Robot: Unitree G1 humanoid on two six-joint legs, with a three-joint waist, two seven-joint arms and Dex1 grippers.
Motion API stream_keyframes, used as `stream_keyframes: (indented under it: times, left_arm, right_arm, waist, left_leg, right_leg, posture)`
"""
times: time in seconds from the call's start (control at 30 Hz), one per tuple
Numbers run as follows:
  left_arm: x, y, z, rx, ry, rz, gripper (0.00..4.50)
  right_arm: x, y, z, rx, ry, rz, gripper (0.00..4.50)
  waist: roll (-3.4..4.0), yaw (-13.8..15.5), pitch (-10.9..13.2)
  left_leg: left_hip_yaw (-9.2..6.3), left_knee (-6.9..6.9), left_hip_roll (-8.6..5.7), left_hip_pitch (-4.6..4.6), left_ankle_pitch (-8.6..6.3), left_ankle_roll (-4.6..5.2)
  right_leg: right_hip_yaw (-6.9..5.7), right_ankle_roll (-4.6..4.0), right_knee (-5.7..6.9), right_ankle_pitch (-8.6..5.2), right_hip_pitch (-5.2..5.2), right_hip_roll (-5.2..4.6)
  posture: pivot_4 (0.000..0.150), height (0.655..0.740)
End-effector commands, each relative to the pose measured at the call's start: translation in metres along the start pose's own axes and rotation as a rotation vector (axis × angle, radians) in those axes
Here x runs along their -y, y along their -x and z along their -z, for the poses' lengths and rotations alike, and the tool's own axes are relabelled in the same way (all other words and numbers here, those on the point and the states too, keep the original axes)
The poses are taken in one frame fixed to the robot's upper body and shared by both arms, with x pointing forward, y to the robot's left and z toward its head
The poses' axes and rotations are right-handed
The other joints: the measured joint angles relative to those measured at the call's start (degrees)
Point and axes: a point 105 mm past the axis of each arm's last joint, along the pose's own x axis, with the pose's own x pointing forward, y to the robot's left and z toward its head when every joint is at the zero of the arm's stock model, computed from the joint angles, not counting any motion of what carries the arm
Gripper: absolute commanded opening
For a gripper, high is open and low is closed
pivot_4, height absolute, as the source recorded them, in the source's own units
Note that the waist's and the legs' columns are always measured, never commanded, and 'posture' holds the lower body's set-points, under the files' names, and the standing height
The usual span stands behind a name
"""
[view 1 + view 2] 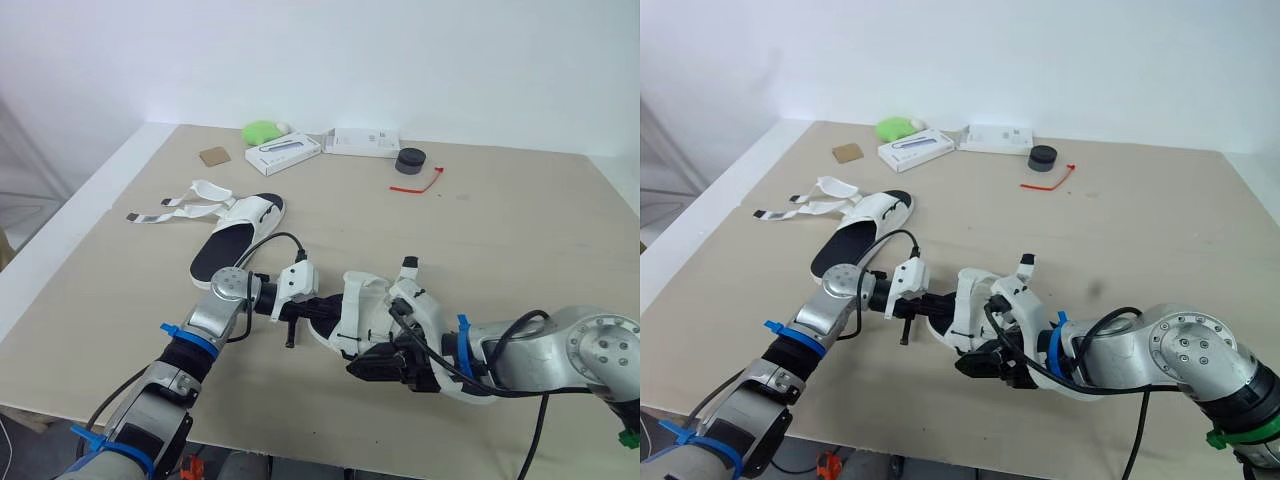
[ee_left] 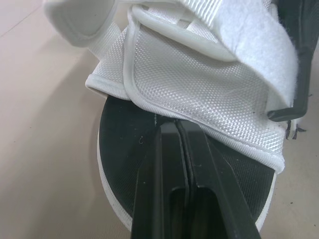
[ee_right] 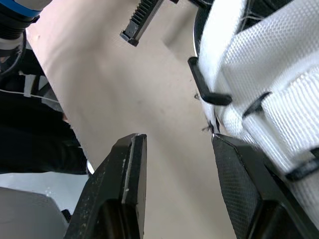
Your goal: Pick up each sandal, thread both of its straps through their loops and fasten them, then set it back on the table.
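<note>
L gripper (image 2: pixel 172 124): fingers pressed tight together, tips at the hem of near sandal's (image 1: pixel 362 305) white upper, over its black insole; can't tell if fabric is pinched. R gripper (image 3: pixel 177 139): fingers part open, one against the sandal's strapped side, other over bare table (image 1: pixel 500 230). Near sandal sits btwn both grippers at table front. 2nd sandal (image 1: pixel 243 228) lies farther back-left, straps loose, spread flat.
</note>
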Motion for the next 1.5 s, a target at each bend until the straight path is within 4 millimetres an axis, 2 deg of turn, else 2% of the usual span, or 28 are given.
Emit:
stream_keyframes:
  times: [0.03,0.33,0.47,0.83,1.03,1.37,1.5]
  left_arm:
    - [0.027,-0.011,0.044,-0.14,0.123,0.097,0.0]
    - [0.028,-0.009,0.044,-0.144,0.121,0.102,0.0]
    - [0.03,-0.008,0.045,-0.146,0.124,0.104,0.0]
    - [0.03,-0.01,0.045,-0.143,0.128,0.096,0.0]
    - [0.029,-0.009,0.045,-0.142,0.128,0.092,0.0]
    - [0.03,-0.009,0.047,-0.145,0.132,0.094,0.0]
    - [0.03,-0.01,0.046,-0.144,0.131,0.094,0.0]
  right_arm:
    - [0.01,-0.001,-0.011,0.044,0.025,0.077,2.33]
    - [0.02,-0.012,-0.011,0.033,0.043,0.115,2.33]
    - [0.03,-0.002,-0.012,0.035,0.035,0.155,2.33]
    - [0.041,0.014,-0.009,0.057,0.001,0.221,2.33]
    - [0.042,0.018,-0.01,0.082,-0.02,0.235,2.33]
    - [0.041,0.038,-0.015,0.117,-0.047,0.242,2.33]
    - [0.044,0.038,-0.014,0.117,-0.053,0.249,2.33]
  waist:
    - [0.0,0.0,0.0]
    - [-0.01,0.0,0.0]
    - [-0.01,0.0,0.0]
    - [-0.03,0.0,0.0]
    - [-0.04,0.0,0.0]
    - [-0.04,0.0,0.1]
    - [-0.06,0.0,0.1]
  left_leg:
    - [0.0,0.0,0.0,0.0,0.0,0.0]
    - [0.0,0.0,0.09,0.03,0.0,0.0]
    - [0.01,0.0,0.1,0.02,0.0,0.0]
    - [0.01,0.0,0.05,-0.19,0.01,0.01]
    - [0.02,0.0,0.04,-0.26,0.01,0.01]
    - [0.02,-0.01,0.06,-0.28,0.01,0.02]
    - [0.04,-0.01,0.05,-0.3,0.01,0.02]
  right_leg:
    - [0.0,0.0,0.0,0.0,0.0,0.0]
    - [-0.02,-0.11,0.0,0.07,-0.02,0.02]
    - [-0.02,-0.25,0.0,0.15,-0.03,0.01]
    - [-0.03,-0.27,-0.04,0.16,-0.19,0.0]
    - [-0.04,-0.26,-0.04,0.15,-0.23,0.01]
    - [-0.04,-0.24,-0.05,0.14,-0.27,0.04]
    - [-0.02,-0.26,-0.05,0.14,-0.27,0.04]
  posture:
    - [0.15,0.74]
    - [0.15,0.74]
    - [0.15,0.74]
    - [0.15,0.74]
    - [0.15,0.74]
    - [0.15,0.74]
    - [0.15,0.74]
